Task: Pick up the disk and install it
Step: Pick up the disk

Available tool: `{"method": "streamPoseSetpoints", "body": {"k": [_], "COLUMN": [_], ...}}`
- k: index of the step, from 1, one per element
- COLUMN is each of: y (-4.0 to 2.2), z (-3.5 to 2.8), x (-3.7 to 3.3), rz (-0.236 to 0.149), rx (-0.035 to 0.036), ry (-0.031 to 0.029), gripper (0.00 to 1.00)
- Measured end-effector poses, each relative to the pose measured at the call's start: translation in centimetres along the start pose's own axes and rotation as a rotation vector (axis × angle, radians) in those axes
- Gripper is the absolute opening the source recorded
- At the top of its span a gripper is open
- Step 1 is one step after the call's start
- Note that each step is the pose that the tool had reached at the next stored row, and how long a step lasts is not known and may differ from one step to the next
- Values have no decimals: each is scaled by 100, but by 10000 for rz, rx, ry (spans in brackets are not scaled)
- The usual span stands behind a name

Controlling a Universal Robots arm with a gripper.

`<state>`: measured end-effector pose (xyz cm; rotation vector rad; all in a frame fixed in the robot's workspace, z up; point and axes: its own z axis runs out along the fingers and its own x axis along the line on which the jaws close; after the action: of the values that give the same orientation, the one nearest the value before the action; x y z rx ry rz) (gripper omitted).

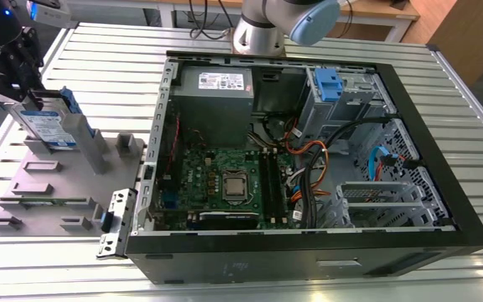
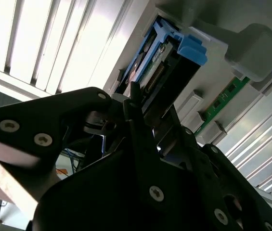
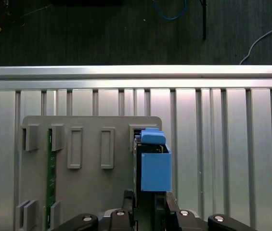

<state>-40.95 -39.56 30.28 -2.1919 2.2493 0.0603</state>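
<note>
Currently, the gripper (image 3: 148, 198) is straddling the end of the disk (image 1: 50, 124), apparently pinching it. The disk is standing upright in a grey holder tray (image 1: 65, 184) beside the open computer case (image 1: 266, 259). The pick-up step is underway, and lifting is calling for a straight pull.

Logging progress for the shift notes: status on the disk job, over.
Hand at the disk's upper end. Disk standing in the grey rack, outside the open case. Black cables loop beside the drive cage.
</note>
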Motion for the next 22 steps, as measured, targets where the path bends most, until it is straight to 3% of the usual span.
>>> {"method": "streamPoseSetpoints", "body": {"k": [9,11,15,22], "y": [0,0,0,0], "z": [1,1,1,8], "x": [0,0,-1,-5], "rz": [0,-1,-4,-55], "rx": [0,-1,5,7], "ry": [0,-2,-146,-154], "gripper": [36,42,42,42]}}
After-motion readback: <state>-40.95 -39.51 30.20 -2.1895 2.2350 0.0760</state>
